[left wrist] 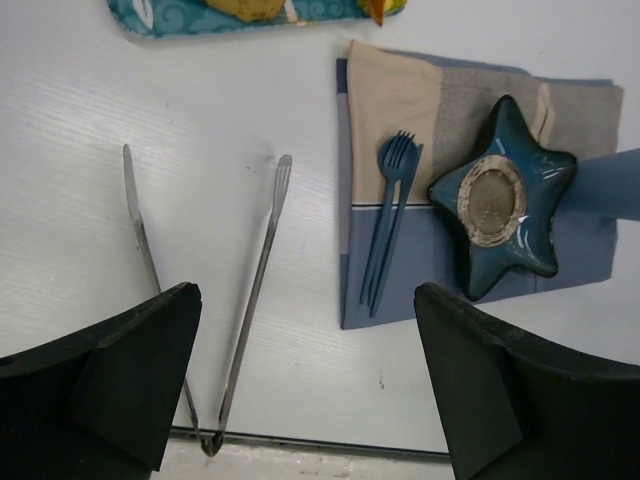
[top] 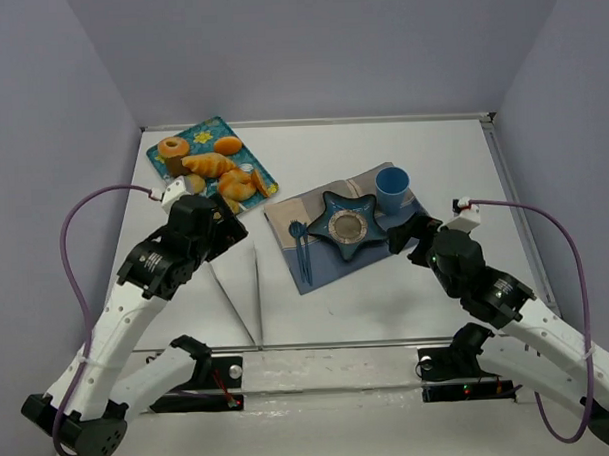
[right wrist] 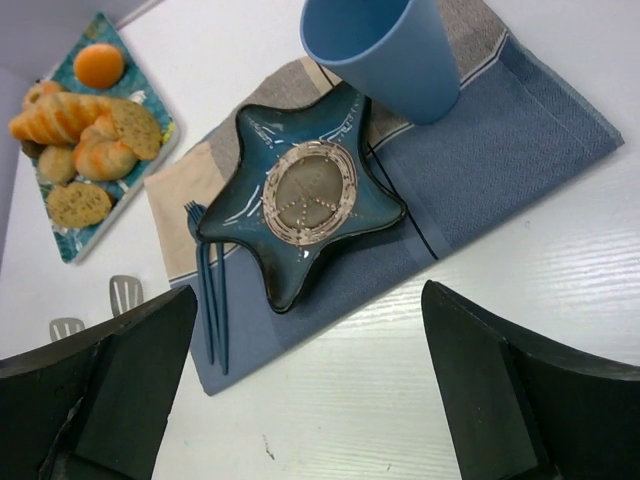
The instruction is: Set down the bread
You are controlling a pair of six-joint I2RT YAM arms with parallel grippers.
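Note:
Several breads [top: 210, 163] lie on a teal patterned tray [top: 213, 128] at the back left; they also show in the right wrist view [right wrist: 78, 120]. A blue star-shaped plate [top: 346, 225] sits empty on a folded cloth mat [top: 284, 224], and shows in both wrist views [left wrist: 500, 205] [right wrist: 310, 195]. Metal tongs [top: 259, 290] lie on the table, under my left gripper [left wrist: 310, 400]. My left gripper [top: 228, 231] is open and empty, hovering between tray and mat. My right gripper [top: 410, 234] is open and empty, just right of the plate [right wrist: 310, 390].
A blue cup [top: 392, 188] stands on the mat behind the plate [right wrist: 385, 50]. A blue fork [top: 301, 250] lies on the mat left of the plate [left wrist: 385, 230]. Grey walls close in the table on three sides.

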